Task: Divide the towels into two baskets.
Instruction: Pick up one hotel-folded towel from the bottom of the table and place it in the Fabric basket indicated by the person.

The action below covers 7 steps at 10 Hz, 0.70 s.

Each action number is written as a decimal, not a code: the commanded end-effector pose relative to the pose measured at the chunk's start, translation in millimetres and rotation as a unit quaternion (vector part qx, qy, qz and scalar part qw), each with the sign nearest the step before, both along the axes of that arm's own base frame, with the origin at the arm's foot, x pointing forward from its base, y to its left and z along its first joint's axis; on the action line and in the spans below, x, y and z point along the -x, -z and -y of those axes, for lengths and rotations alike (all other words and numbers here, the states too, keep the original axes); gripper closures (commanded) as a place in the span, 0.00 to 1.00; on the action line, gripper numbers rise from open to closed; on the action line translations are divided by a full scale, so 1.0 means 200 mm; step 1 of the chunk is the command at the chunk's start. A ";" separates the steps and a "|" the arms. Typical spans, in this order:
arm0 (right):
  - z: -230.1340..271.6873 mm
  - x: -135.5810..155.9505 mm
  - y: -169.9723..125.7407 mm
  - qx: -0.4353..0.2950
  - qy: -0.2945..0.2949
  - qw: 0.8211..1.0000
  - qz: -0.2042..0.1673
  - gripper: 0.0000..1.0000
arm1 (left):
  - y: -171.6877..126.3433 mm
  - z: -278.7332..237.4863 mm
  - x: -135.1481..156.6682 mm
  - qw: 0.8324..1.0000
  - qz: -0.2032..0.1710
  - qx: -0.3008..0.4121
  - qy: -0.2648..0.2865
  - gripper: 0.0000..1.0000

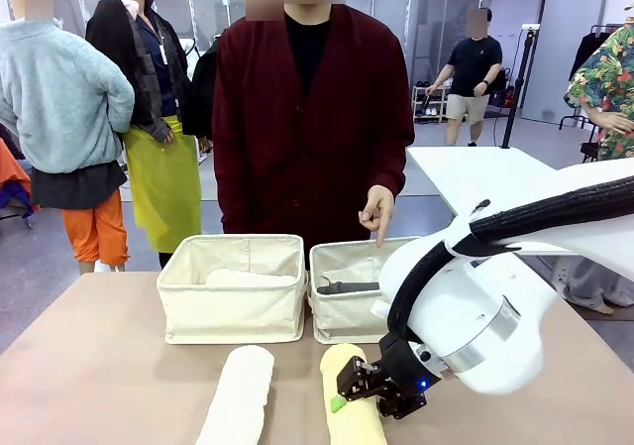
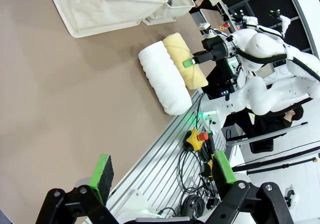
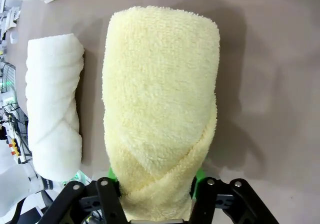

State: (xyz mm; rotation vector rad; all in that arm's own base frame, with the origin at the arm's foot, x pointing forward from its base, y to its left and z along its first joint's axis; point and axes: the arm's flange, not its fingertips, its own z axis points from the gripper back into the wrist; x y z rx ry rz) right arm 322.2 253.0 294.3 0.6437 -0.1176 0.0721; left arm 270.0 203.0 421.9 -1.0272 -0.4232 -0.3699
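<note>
left gripper (image 2: 162,176): jaws spread wide with nothing between the green pads, hanging over the near edge of the table (image 2: 60,109), above the metal rail and a tangle of cables.
right gripper (image 1: 381,386): closed down on the near end of the yellow towel (image 1: 349,405). in the right wrist view a green pad presses into the terry on each side.
yellow towel: a thick roll lying on the table at the near edge, its length running away from the robot towards the baskets, its far end free.
white towel (image 1: 238,395): rolled too, lying just beside the yellow one on the robot's left and roughly parallel to it. a thin strip of table shows between them. no gripper is on it.
left basket (image 1: 233,311): cream canvas, standing upright behind the white towel, with a pale pinkish towel (image 1: 248,278) lying inside.
right basket (image 1: 342,321): same make, right up against the left basket, behind the yellow towel. a dark grey towel (image 1: 347,287) lies in it.
person's hand (image 1: 376,212): held above the right basket, one finger pointing down towards it, touching nothing.
person (image 1: 307,128): stands at the far side of the table, close behind the baskets, in a dark red cardigan.
</note>
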 end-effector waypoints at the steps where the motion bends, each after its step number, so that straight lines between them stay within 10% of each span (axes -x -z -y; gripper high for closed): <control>1: 0.09 0.13 -0.02 0.003 0.001 1.000 0.015 0.83 | -0.01 -0.01 0.01 1.000 0.003 -0.001 0.003 0.00; 7: 0.08 0.29 -0.36 0.082 -0.131 0.985 0.078 0.98 | -0.01 -0.01 0.01 1.000 0.003 -0.001 0.003 0.00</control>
